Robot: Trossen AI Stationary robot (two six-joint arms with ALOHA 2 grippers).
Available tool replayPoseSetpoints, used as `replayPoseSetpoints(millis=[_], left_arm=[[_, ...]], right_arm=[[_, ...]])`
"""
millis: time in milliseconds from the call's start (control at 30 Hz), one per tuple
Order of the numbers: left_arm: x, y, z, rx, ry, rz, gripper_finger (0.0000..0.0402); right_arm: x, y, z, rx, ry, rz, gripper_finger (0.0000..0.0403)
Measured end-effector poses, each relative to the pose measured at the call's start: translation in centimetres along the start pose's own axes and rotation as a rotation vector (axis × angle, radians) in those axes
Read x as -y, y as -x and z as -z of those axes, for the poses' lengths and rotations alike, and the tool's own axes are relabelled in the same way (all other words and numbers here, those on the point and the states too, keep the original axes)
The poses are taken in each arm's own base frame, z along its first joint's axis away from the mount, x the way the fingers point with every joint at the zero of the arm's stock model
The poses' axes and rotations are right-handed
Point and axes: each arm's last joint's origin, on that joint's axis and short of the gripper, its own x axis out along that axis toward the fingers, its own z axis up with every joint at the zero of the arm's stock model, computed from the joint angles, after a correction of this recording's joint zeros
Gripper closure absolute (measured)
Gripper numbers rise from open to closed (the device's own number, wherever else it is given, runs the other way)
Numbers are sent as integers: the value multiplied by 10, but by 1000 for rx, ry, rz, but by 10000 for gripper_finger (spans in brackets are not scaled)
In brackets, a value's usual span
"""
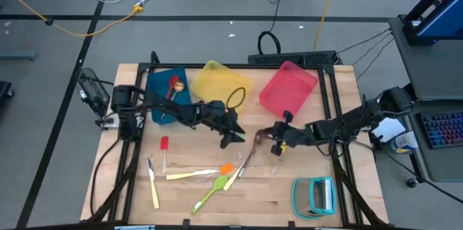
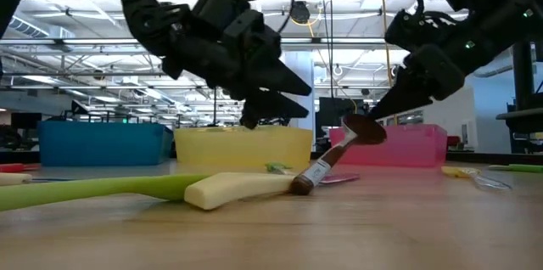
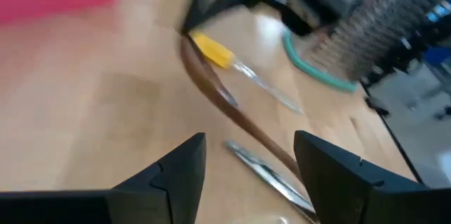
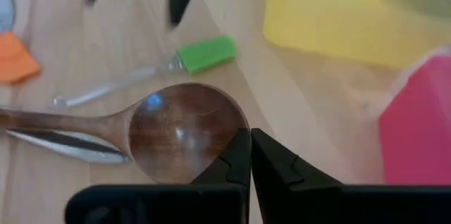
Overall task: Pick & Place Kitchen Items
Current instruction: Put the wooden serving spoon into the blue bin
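Presently, one red spoon (image 1: 173,84) lies in the blue bin (image 1: 160,94); the yellow bin (image 1: 217,82) and pink bin (image 1: 288,89) look empty. The left gripper (image 1: 233,137) hovers released, holding nothing. Most utensils lie on the surface (image 1: 253,201). The right gripper (image 1: 265,135) is clenched on the wooden spoon (image 1: 248,159) bowl's rim, the handle end resting low.

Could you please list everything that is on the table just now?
Bins: three, blue, yellow, pink, far side.
Rack: one, teal, near right corner.
Red spoon: one, in the blue bin.
Wooden spoon: one, brown, centre, bowl raised.
Lime-green spoon: one, near edge.
Cream-handled cutlery: at least two, near left.
Spatulas: one each, red, orange, green, yellow.
Left gripper: open, above centre.
Right gripper: shut on the wooden spoon's bowl.
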Motion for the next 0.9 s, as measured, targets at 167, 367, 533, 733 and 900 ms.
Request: replayPoseSetpoints(millis=[167, 367, 533, 733, 900], left_arm=[[-1, -24, 6, -60, 39, 53, 179], [-17, -45, 9, -120, 80, 154, 179], [-22, -61, 2, -121, 75, 195, 179], [-23, -67, 1, -162, 85, 194, 182], [-24, -67, 1, -158, 86, 187, 227]], right_arm=[[1, -1, -6, 46, 27, -7, 403], [1, -1, -6, 46, 32, -5, 403], [1, -1, -6, 46, 32, -5, 403], [1, -1, -7, 54, 27, -7, 403], [1, -1, -8, 64, 29, -11, 403]])
